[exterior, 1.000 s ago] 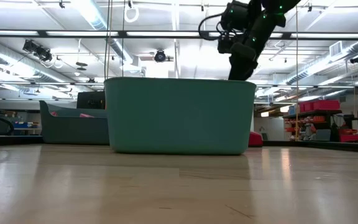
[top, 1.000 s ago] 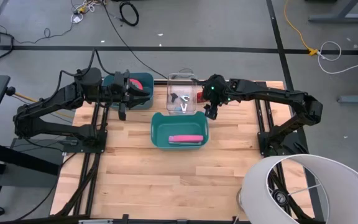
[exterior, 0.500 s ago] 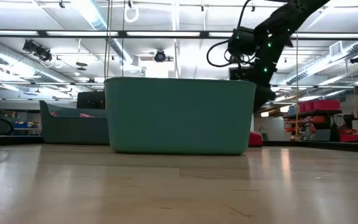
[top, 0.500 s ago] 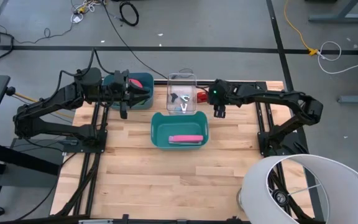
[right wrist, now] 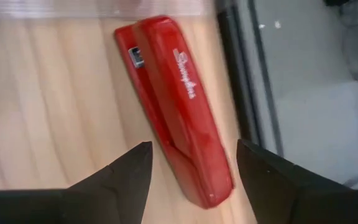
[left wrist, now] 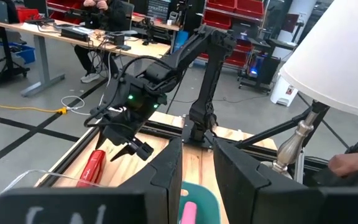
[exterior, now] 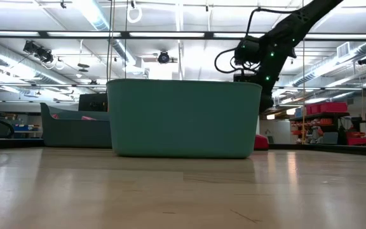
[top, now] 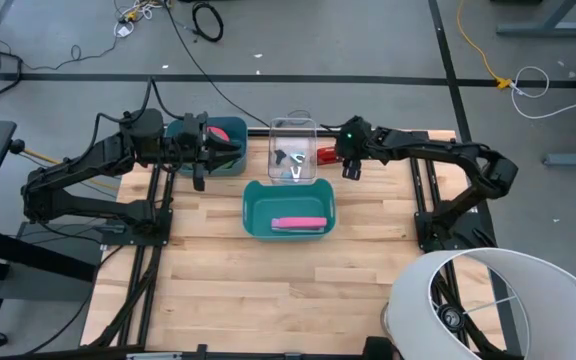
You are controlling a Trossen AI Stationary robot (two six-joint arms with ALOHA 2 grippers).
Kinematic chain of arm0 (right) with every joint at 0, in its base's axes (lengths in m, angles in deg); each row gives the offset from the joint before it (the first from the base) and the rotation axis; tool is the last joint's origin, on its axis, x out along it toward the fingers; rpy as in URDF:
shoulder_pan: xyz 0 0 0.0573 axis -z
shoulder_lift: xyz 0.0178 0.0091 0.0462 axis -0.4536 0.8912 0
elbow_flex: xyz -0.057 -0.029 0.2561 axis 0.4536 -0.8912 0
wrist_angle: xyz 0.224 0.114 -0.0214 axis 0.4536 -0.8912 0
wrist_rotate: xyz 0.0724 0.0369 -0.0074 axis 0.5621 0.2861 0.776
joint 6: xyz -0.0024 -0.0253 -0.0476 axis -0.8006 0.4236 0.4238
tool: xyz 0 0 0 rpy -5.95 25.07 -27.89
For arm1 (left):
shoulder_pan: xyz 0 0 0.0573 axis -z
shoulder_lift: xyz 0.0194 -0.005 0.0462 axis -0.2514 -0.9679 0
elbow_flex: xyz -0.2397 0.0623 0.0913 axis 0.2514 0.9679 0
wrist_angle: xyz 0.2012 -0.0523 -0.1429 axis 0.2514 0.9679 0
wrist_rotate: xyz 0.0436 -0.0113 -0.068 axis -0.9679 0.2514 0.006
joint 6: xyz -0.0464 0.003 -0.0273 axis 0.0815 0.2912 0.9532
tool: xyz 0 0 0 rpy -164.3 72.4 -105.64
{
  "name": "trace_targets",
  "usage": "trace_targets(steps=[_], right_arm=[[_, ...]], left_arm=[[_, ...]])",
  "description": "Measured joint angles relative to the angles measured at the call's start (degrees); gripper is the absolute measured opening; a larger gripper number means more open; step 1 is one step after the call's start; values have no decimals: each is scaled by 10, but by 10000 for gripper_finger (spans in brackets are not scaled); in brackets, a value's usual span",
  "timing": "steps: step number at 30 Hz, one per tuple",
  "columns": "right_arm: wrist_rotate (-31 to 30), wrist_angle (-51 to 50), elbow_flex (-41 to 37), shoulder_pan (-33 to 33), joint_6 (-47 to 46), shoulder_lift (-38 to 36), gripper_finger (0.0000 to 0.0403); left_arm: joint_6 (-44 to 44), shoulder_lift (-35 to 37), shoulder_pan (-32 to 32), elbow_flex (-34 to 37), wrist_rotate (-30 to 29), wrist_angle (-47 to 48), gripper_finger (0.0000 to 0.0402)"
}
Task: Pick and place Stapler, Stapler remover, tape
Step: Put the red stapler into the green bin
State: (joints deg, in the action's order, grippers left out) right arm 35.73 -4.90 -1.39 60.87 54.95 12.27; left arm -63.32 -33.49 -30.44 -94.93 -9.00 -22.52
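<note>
A red stapler (right wrist: 176, 106) lies flat on the wooden table (top: 268, 270), just right of a clear box (top: 293, 150) that holds one dark stapler remover and lighter ones. My right gripper (right wrist: 191, 186) hangs open close above the stapler, one finger on each side of its near end, touching nothing; the high view shows this gripper (top: 348, 166) too. A pinkish-red tape roll (top: 221, 134) lies in the dark teal bin (top: 230, 150) at the far left. My left gripper (left wrist: 197, 177) waits level beside that bin, slightly open with nothing between its fingers.
A teal tub (top: 288, 210) in the table's middle holds a pink stapler (top: 300, 222) and blocks most of the low view. A white lampshade (top: 488, 305) stands at the near right corner. People sit at desks beyond the table (left wrist: 104, 12).
My right gripper has come down from above the clear box's right side toward the red stapler, tipping further downward and rolling at the wrist; its fingers stay open. The stapler has not moved.
</note>
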Motion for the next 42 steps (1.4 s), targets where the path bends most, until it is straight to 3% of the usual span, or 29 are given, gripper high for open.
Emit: trace_targets(steps=[14, 36, 42], right_arm=[[12, 20, 0, 37, 29, 54, 309], [158, 53, 0, 104, 57, 59, 311], [161, 50, 0, 109, 53, 89, 311]], left_arm=[[0, -3, 0, 0, 0, 1, 94], [0, -3, 0, 0, 0, 0, 94], [0, -3, 0, 0, 0, 0, 94]])
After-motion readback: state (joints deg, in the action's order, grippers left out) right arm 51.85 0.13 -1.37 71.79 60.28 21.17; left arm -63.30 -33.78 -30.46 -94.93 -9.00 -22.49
